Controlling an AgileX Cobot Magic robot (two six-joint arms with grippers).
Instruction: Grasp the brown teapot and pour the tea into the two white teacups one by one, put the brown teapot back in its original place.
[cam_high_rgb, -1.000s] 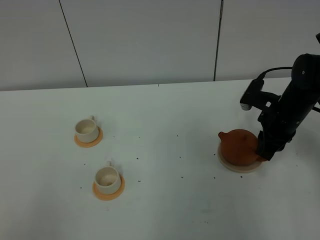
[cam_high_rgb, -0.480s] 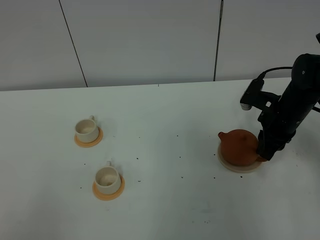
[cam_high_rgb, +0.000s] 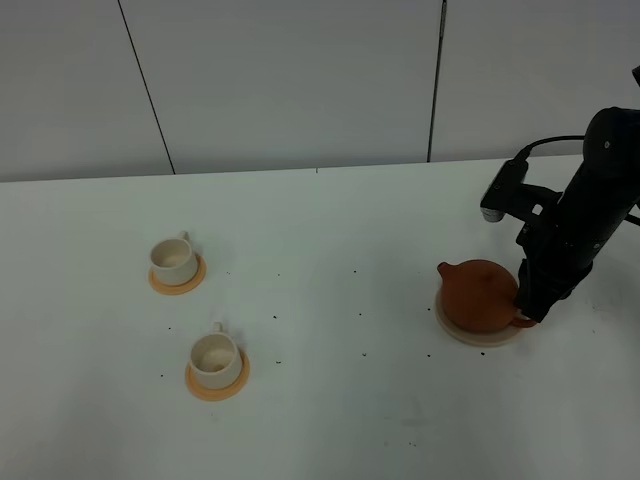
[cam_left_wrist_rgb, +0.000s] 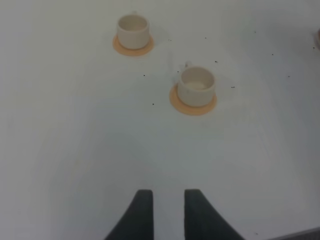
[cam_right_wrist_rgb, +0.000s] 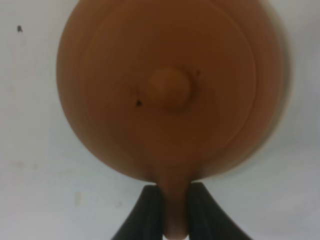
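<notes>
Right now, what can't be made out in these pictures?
- Brown teapot handle: exterior high view, right arm mostly covers it; right wrist view, the edge cuts it off inside the right gripper.
- Tea in the teacups: too pale to tell, either view.
- Left gripper: left wrist view shows only fingertips.

Three camera views.
The overview looks down over the whole table (cam_high_rgb: 330, 420), sharing the two white teacups (cam_left_wrist_rgb: 196, 85) with the distant left wrist view and the brown teapot (cam_right_wrist_rgb: 170, 90) with the close, top-down right wrist view.
</notes>
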